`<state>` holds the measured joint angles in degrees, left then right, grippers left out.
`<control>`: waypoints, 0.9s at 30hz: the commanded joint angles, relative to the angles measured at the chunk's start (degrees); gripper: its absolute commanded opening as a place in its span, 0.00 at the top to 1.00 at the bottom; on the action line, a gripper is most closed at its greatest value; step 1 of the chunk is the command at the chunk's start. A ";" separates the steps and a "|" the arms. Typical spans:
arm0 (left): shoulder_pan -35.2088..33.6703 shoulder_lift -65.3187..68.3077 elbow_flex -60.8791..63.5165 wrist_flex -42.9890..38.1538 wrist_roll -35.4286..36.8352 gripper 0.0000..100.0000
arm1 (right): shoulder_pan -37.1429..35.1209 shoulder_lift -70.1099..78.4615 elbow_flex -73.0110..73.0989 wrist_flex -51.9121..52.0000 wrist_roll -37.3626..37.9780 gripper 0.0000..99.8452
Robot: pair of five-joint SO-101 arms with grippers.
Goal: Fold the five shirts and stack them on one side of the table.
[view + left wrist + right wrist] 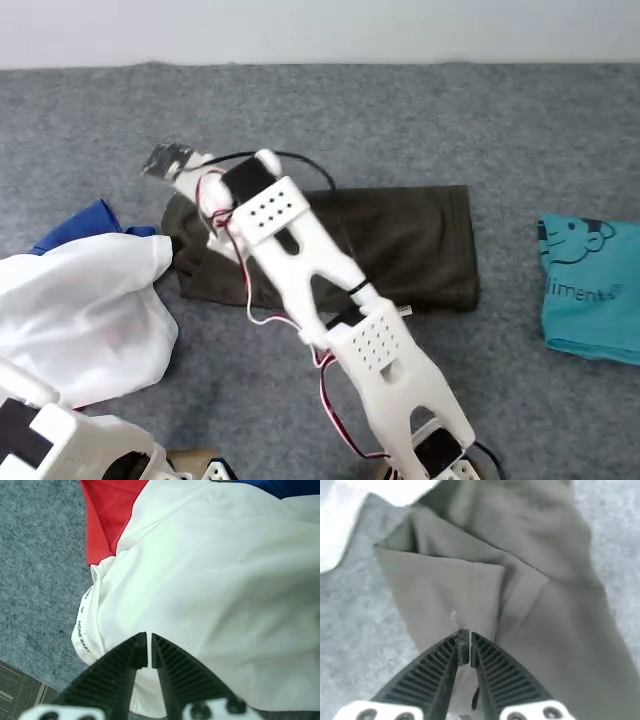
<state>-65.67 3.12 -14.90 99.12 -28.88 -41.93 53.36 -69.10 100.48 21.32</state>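
Under the right jaws, tips pressed together: olive shirt (540, 590) lying folded on the bench (450, 110). Left jaws also closed, white shirt (210, 580) bunched right below them, red shirt (100, 520) just beyond.

Long dark olive cloth shirt (410, 240): matt, soft, creased. Grey table cover (500, 120) under it: rough, felt-like short pile. Crumpled white shirt (90, 310) beside the olive shirt: thin fine-mesh knit with a faint sheen. Flat teal cloth shirt (590, 290), apart from the olive shirt: matt, printed. White right arm (300, 250) over the olive shirt: smooth hard plastic, perforated plates. Right gripper (465, 640): matt black ribbed plastic.
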 commanded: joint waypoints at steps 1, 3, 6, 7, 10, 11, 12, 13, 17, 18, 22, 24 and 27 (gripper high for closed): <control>-0.09 -1.05 -0.31 0.88 -0.35 0.96 | 4.26 -4.44 -0.62 2.59 -3.25 0.99; -0.18 -1.05 -0.40 0.88 -0.35 0.96 | 6.73 -7.52 3.34 2.68 -3.43 0.99; -0.18 -1.05 -0.57 1.32 -0.35 0.96 | 11.74 -14.29 12.40 2.68 -4.92 0.99; -0.18 -1.05 -0.57 1.32 -0.35 0.96 | 13.76 -16.57 15.21 2.68 -6.15 0.98; -0.18 -1.05 -0.57 1.32 -0.35 0.96 | 20.53 -22.55 22.33 2.42 -9.41 0.98; -0.18 -1.05 -0.57 1.32 -0.35 0.96 | 22.73 -24.13 24.18 2.42 -10.29 0.97; -0.09 -1.05 -0.57 1.32 -0.35 0.96 | 24.92 -25.36 25.67 2.33 -10.90 0.95; -0.09 -1.05 -0.57 1.32 -0.35 0.96 | 27.03 -26.33 26.81 2.33 -11.43 0.92; -0.09 -1.05 -0.57 1.32 -0.35 0.96 | 34.33 -27.38 30.59 2.33 -15.21 0.75; -0.09 -1.05 -0.57 1.32 -0.79 0.96 | 35.82 -27.38 31.56 2.33 -16.62 0.73; -0.09 -1.05 -0.57 1.32 -3.52 0.96 | 39.34 -27.30 35.60 2.15 -18.29 0.73; -0.09 -1.05 -0.66 1.32 -3.52 0.96 | 40.04 -27.21 37.80 -0.04 -18.37 0.73; -0.09 -1.05 -0.66 1.32 -3.52 0.96 | 41.19 -26.07 40.53 -5.14 -18.20 0.73</control>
<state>-65.67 3.12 -14.90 99.12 -31.60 -2.37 29.63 -29.27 98.73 3.65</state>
